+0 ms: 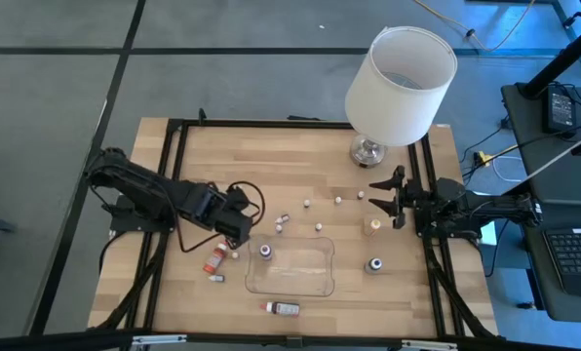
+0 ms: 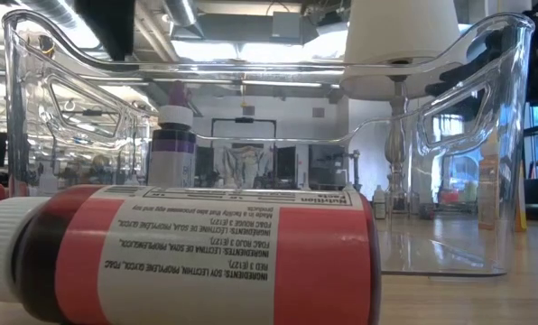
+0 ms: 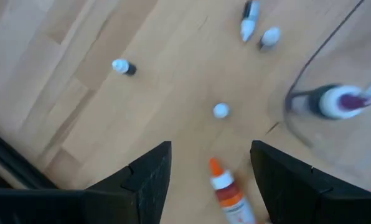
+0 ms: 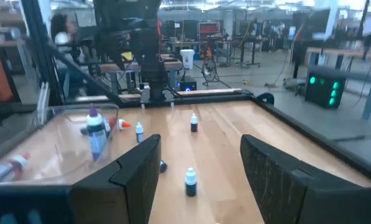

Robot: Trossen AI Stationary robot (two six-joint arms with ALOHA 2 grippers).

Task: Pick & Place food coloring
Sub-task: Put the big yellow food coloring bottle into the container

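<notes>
The left claw [image 1: 240,226] hangs open over the wooden bench [image 1: 300,156], its two fingers [image 3: 149,177] spread either side of an orange bottle [image 3: 228,191] lying on its side just below. The left wrist view shows the bottle between the fingers but not touched, and the step in hand appears to be the empty arm's return to rest. The next move likely calls for a withdrawal to the left, clear of the bottle, which may roll if nudged.

Other food coloring bottles are scattered across the bench. A purple-capped bottle [image 1: 265,252] stands upright inside the clear tray [image 1: 315,288], and a red bottle [image 1: 284,308] lies just outside the tray's near edge.

The right claw [image 1: 388,197] waits open near the lamp [image 1: 400,73], holding nothing.
</notes>
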